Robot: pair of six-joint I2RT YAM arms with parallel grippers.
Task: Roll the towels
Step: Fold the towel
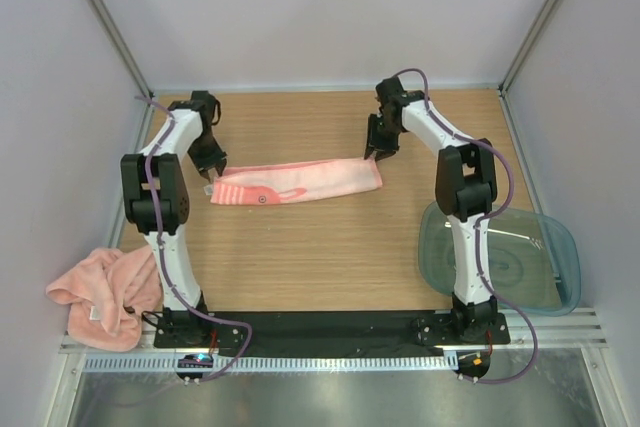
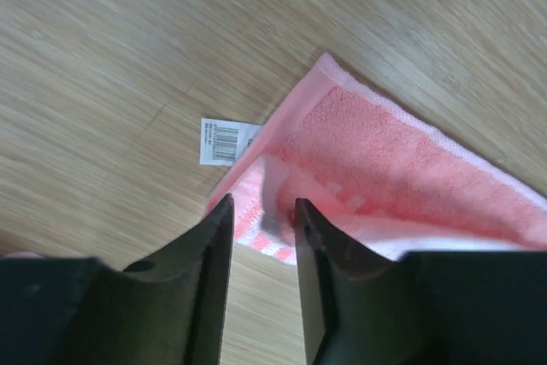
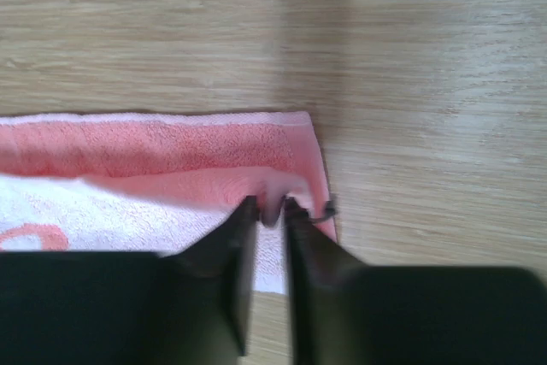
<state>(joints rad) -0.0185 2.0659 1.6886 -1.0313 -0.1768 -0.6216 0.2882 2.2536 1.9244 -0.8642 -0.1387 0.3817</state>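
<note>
While the second towel (image 1: 100, 292) lies crumpled at the near-left tabletop (image 1: 300, 267) edge (untouched), the folded towel (image 1: 300, 183) stretches across the middle as a strip. The right end effector (image 3: 269, 203) is opening at its right corner. The left end effector (image 2: 261, 203) stands narrow over the left corner, grip unclear. Rolling from one end looks next. The white label (image 2: 226, 140) shows a barcode, its text unreadable.
</note>
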